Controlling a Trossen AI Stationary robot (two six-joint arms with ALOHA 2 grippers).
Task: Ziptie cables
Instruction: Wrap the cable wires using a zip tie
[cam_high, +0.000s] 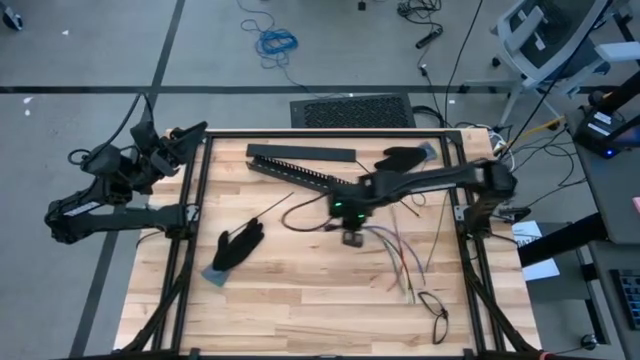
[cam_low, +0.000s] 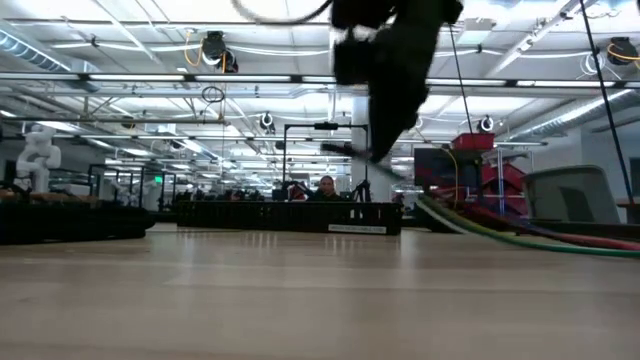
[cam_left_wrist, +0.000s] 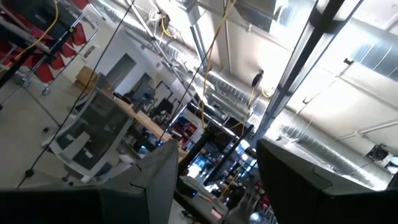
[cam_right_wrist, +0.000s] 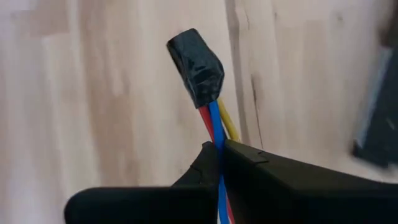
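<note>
Now the right arm reaches in across the counter (cam_high: 300, 300) to its middle, its claw (cam_right_wrist: 217, 152) clamped on the cables (cam_right_wrist: 216, 127) just below their black-taped end. Bare wood lies open nearby. The left arm waits folded off the counter's left edge, its claw (cam_left_wrist: 214, 180) half open, empty.

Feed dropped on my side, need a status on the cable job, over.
Right end effector shut on cables, mid-table. Left end effector open, parked off the table's left edge. Slotted bar and glove lie nearby, not blocking.
</note>
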